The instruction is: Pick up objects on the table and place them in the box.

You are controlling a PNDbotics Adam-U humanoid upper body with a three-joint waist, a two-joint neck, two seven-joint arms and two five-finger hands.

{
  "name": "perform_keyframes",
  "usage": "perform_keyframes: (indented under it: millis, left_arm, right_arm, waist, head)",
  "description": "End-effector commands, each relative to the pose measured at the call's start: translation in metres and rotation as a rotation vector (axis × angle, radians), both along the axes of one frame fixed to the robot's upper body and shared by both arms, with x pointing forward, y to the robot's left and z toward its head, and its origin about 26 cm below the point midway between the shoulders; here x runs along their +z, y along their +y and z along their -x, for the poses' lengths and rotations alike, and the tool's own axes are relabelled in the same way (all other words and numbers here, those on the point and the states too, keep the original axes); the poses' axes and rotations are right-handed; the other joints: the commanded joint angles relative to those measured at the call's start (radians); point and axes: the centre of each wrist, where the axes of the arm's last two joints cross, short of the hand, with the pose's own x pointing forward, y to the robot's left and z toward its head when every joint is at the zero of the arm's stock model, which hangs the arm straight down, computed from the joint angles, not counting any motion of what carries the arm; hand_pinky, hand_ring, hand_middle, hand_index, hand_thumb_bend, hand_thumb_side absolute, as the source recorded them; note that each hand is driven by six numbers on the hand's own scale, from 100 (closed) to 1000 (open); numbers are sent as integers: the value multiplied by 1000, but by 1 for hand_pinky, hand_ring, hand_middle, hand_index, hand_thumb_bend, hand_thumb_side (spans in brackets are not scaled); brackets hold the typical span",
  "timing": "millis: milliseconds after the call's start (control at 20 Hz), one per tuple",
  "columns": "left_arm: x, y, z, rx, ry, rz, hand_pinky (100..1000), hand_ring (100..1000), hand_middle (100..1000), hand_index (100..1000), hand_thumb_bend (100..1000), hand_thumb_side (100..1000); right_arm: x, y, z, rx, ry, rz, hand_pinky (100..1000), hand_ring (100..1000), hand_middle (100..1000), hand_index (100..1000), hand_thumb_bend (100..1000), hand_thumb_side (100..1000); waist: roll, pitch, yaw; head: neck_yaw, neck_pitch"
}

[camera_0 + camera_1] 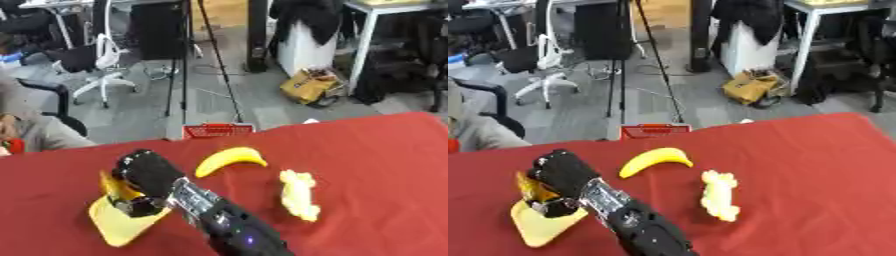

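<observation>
My right hand (pixel 147 175) reaches in from the bottom middle to the left part of the red table. Its fingers are curled round a yellow-orange thing (pixel 110 186). Just below the hand, a flat pale-yellow wedge (pixel 118 224) lies on the cloth; I cannot tell whether the two are one object. A yellow banana (pixel 229 160) lies to the right of the hand, apart from it. Further right is a lumpy pale-yellow object (pixel 299 195). A small red box (pixel 219 130) stands at the table's far edge, behind the banana. No left hand is in view.
The red tablecloth (pixel 376 165) covers the whole table. A person in a grey sleeve (pixel 39 132) sits at the far left edge. Beyond the table are office chairs, a tripod and a brown bag on the floor.
</observation>
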Motion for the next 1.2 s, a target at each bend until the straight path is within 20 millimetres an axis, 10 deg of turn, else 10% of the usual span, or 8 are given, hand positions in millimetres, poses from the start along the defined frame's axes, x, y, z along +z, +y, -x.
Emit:
perform_keyframes:
  millis: [50,500,800,1200]
  left_arm:
    - [10,-2,3,-4,-44,0,629,609,746,823,600,958]
    - [10,-2,3,-8,-46,-2,628,608,746,822,606,948]
    - [11,-2,3,-6,-47,-4,627,608,746,822,606,949]
    - [10,-1,3,-1,-47,-11,627,608,746,822,610,950]
  right_arm:
    - [7,0,-4,7,-63,75,642,577,471,604,213,450]
    - [7,-19,-13,-117,-151,213,652,621,518,650,259,468]
    - [-1,-27,-16,-274,-69,353,833,860,906,964,592,551]
    - [11,-22,-14,-258,3,346,835,848,895,984,661,582]
  waist:
    - [16,8,3]
    - [18,17,8]
    - [18,20,5]
    - [15,12,-4]
  head:
    - [-3,-13]
    - [-8,-27]
    - [-6,-32]
    - [-2,-32]
